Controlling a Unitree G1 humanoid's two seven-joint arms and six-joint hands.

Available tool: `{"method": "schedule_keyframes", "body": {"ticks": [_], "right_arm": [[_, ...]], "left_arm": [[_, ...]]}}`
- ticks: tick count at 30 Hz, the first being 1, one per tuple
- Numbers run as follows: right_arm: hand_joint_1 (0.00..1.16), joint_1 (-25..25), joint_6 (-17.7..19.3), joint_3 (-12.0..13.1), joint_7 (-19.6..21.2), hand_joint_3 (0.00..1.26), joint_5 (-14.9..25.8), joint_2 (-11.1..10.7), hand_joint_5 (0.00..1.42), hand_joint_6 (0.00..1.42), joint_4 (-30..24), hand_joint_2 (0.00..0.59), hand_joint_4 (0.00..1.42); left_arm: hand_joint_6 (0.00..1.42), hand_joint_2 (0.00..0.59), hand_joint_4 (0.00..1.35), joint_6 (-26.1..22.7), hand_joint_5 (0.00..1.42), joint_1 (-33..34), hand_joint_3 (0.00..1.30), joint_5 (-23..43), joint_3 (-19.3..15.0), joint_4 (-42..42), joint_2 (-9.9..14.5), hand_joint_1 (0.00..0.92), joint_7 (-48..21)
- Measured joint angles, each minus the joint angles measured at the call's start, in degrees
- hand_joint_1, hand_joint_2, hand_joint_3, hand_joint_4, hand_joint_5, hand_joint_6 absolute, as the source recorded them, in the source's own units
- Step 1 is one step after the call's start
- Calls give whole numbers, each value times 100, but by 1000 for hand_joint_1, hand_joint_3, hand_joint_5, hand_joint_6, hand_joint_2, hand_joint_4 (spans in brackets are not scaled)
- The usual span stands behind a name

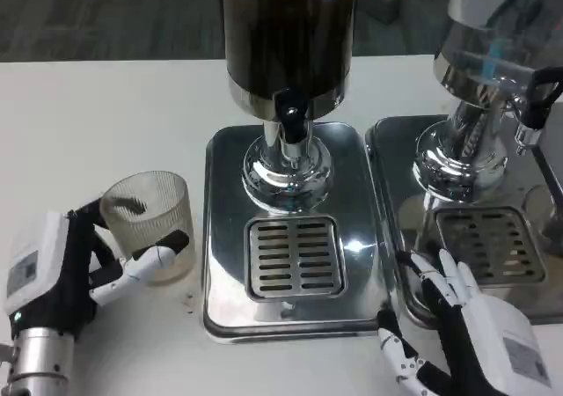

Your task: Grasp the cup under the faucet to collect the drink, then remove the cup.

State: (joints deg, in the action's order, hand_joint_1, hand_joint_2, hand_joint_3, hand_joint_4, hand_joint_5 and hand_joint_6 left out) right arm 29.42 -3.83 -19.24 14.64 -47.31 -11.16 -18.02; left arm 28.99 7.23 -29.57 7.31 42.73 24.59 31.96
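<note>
At the near edge of the white desk (pixel 106 114), the robot's right hand (pixel 466 326) lies low at the picture's lower right, holding nothing, its white and black fingers (pixel 440 277) spread and reaching onto the seam where two steel drip trays meet. Across the desk on the near left, the left hand (pixel 66 268) grips a clear ribbed cup (pixel 149 224), with one white finger (pixel 145 260) wrapped across the cup's front and black fingers behind it on the left. The cup stands upright on the desk just beside the left rim of the central drip tray (pixel 220 229), clear of the tray and not below the tap. Its contents cannot be made out through the ribbed wall. In the middle of that tray sits a slotted drain grate (pixel 292 257). Behind the grate rises the polished chrome foot of the dark drink dispenser (pixel 290 35), whose black tap (pixel 292 110) points down over the foot. To the right, a second drip tray (pixel 493 238) carries its own grate and a second dispenser (pixel 493 53) with a clear, pale body on a chrome base. Beyond the desk's far edge lies dark patterned carpet (pixel 106 13).
</note>
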Motion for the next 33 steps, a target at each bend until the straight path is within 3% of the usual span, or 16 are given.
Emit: {"method": "schedule_keyframes", "body": {"ticks": [7,20,33], "right_arm": [[359,-1,15,2,0,148,24,-10,0,216,0,464,0],[363,-52,72,28,8,147,54,-16,0,216,56,471,0],[353,-13,97,23,110,143,53,70,0,216,43,487,0]], "left_arm": [[1395,107,771,212,1018,-36,599,0,-77,-28,-1,312,154],[1401,99,779,559,1020,-267,610,-60,-230,-855,-2,324,235],[1383,98,779,733,1020,-128,611,-437,88,-905,-72,327,175]]}}
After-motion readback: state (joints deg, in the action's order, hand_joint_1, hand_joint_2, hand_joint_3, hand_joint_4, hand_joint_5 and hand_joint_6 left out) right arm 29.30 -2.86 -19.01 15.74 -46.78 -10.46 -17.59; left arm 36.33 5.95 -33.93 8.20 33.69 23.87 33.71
